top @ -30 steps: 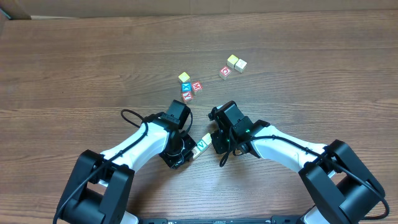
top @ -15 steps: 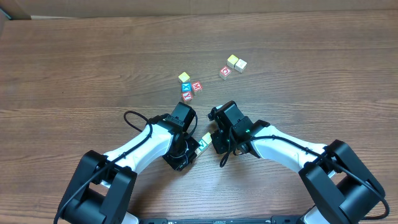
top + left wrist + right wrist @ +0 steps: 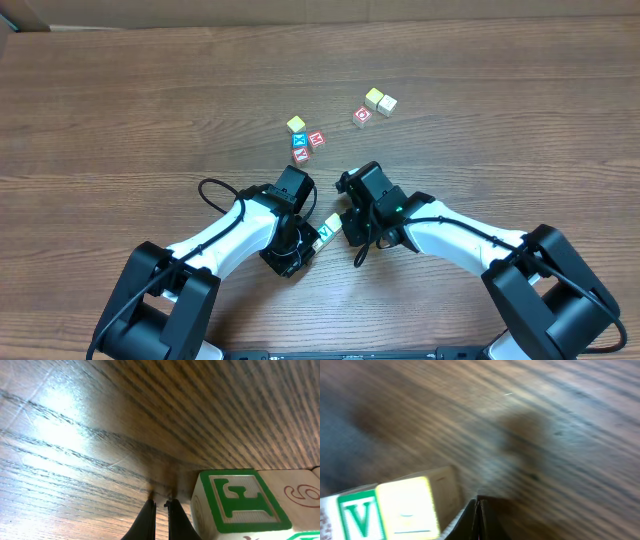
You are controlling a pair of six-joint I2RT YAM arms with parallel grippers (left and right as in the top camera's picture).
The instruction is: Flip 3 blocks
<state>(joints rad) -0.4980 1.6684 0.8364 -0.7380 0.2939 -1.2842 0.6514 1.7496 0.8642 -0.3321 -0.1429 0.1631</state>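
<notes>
Claws pressed together, empty: left claw, right claw; green E face legible only from left wrist.

We see a brown table streaked with dark grain. At centre frame the green-V cube carries a green-bordered green letter on white, next to a pale yellow cube. Higher up are a red-lettered cube and a blue-lettered cube.

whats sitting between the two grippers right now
In the overhead view, a short row of blocks, one with a green V face, lies between the left gripper and the right gripper.
</notes>
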